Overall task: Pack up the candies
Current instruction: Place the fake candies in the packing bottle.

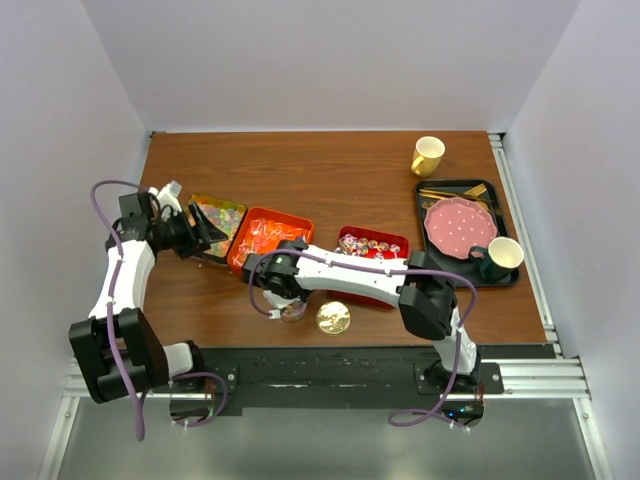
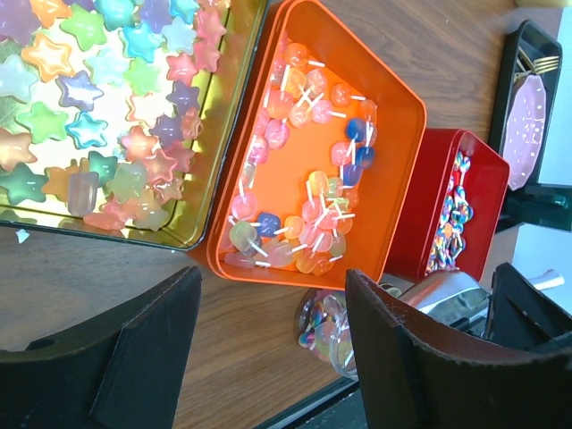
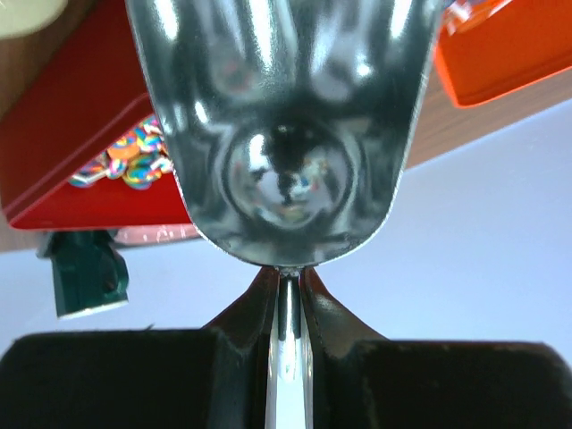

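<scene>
On the brown wooden desk, the left gripper hovers at the near edge of a shallow gold metal tin. Its fingers are spread apart and hold nothing. The tin is packed with translucent star-shaped candies. Touching it on the right is a deep orange plastic tray holding a loose scatter of clear-wrapped candies on white sticks. In front of that tray stands a small clear jar with only a few pieces inside, so most of the packing looks undone. The right gripper is just beside the jar, its fingers clamped on the thin handle of a shiny metal scoop whose bowl looks empty. A round gold lid lies flat near the jar, and further right a red rectangular tray holds swirled multicoloured wrapped candies. The step in hand seems to be emptying the scoop into the jar. To do it well, centre the scoop's lip over the jar mouth before tipping, since the mouth looks narrow. The free left fingers could steady the jar, and the right forearm should stay clear of it.
</scene>
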